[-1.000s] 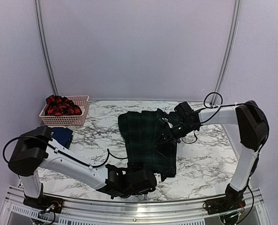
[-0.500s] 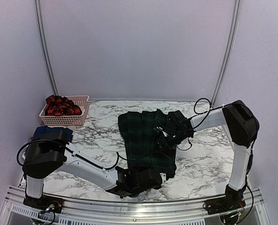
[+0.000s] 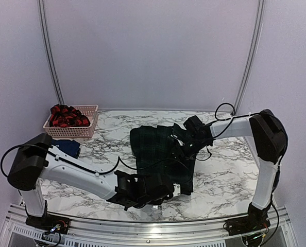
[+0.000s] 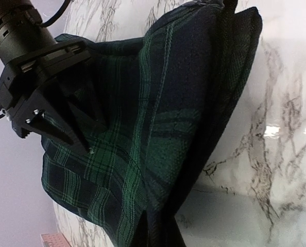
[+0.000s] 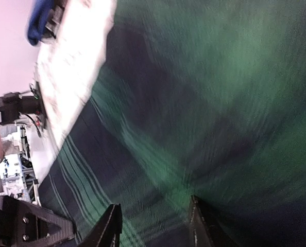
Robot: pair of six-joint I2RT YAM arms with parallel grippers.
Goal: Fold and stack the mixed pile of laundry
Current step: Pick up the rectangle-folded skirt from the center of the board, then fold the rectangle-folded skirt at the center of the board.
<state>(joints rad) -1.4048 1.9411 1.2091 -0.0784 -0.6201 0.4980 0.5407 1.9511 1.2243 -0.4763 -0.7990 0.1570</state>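
Lab test cell: plain white walls (image 3: 153,51), marble-look table (image 3: 225,175), aluminium base rail (image 3: 142,226).

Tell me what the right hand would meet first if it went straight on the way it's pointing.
The dark green plaid cloth garment: it fills the right wrist view just beyond the right hand. The blur hides whether the fingertips already touch it.

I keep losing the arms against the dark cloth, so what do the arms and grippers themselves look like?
The left arm and right arm look alike: smooth white tubular links joined by bulky rounded black joint housings. Thin black cables loop loosely alongside each. The left gripper and right gripper are black and angular, with tapering fingers.
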